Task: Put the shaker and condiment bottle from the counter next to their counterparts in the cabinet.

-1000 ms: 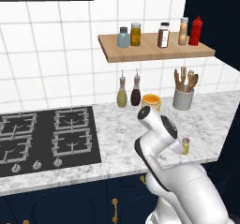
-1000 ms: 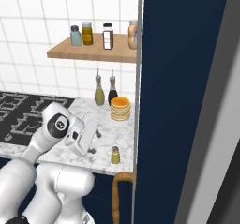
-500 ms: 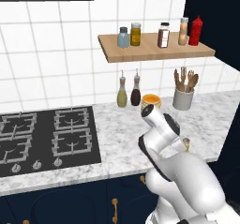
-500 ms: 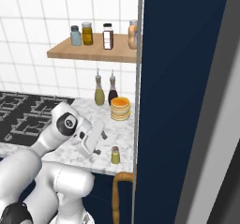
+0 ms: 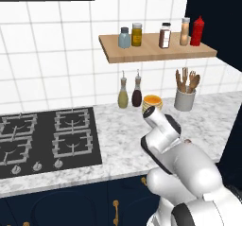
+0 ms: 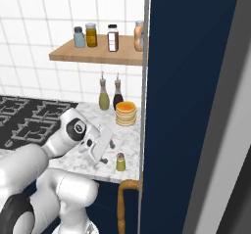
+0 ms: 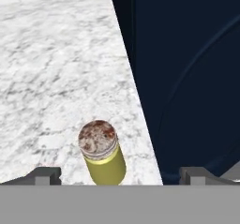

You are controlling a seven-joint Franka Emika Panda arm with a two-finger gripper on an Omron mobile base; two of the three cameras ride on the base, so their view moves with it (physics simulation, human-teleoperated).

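Now the hand hovers wide open just beside the shaker, which stands upright on the table near the dark panel, apparently lining up a grasp.

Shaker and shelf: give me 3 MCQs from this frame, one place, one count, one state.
1. Where does the shaker stand?
A. on the shelf
B. on the counter by the dark navy panel
C. on the hob

2. How many containers stand on the shelf in the left base view?
A. three
B. five
C. seven

3. What is the state of the tool?
A. open, shaker beyond the fingertips, not gripped
B. shut on the shaker
C. lifting the shaker

Key:
1 B: it sits on marbled counter beside the panel.
2 B: five stand in a row.
3 A: both fingertips stand wide apart of the upright shaker.
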